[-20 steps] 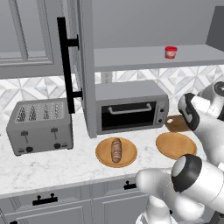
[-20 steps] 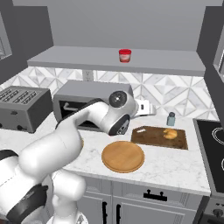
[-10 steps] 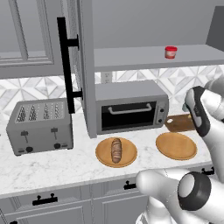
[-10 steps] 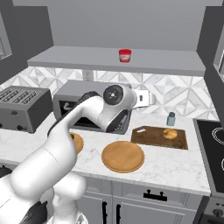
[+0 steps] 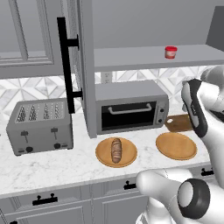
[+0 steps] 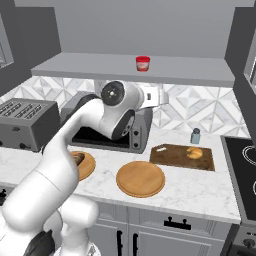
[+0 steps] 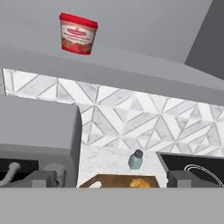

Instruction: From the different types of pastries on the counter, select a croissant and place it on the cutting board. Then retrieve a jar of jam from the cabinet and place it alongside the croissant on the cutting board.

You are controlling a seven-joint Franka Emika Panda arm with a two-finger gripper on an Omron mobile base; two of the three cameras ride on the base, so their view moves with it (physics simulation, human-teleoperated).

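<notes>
Cutting board (image 6: 176,156) dark matt wood; counter (image 6: 200,187) smooth veined marble; toaster (image 5: 39,126) brushed metal.

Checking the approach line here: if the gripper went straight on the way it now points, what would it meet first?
Probably the tiled backsplash, which fills the middle of the hand view below the cabinet shelf. The jar of jam sits well off that line; depth is hard to judge.

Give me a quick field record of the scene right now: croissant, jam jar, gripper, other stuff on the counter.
croissant: on the cutting board, toward its right end
jar of jam: upright on the cabinet shelf, untouched
gripper: empty, fingers apart, below the shelf, looking up at the jar
loaf: on the left round plate
right round plate: bare
grey-blue bottle: behind the board
</notes>
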